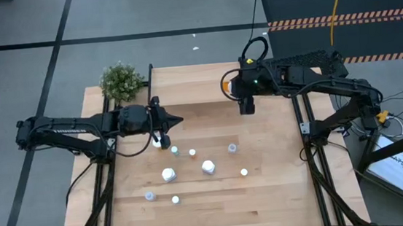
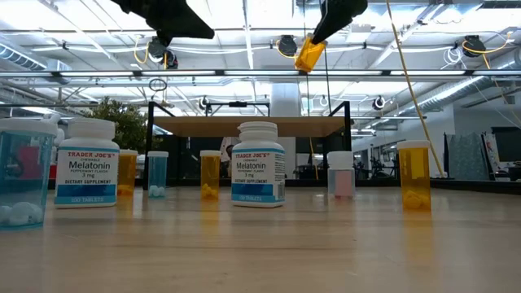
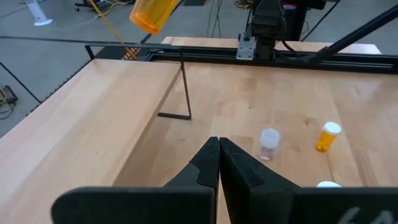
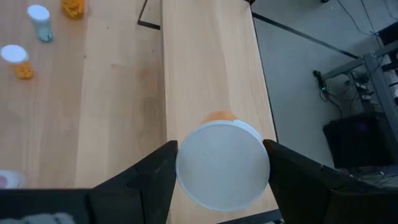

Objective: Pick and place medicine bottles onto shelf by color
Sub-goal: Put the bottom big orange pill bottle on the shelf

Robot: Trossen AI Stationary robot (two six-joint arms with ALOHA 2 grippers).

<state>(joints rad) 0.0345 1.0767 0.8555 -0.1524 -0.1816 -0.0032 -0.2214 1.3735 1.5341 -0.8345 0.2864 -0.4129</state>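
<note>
White cap (image 4: 222,163) fills right gripper (image 4: 221,163): orange bottle (image 2: 310,54) gripped, carried over shelf (image 1: 207,90). Next: lower at 12 o'clock, release. Left gripper (image 3: 219,163) clenched empty.

Printed on the blue-and-white labels of two white bottles, left (image 2: 86,163) and centre (image 2: 258,164): "TRADER JOE'S", "Melatonin", "3 mg", "DIETARY SUPPLEMENT" (plus "100 TABLETS" on both; smaller print too fine to read).
</note>
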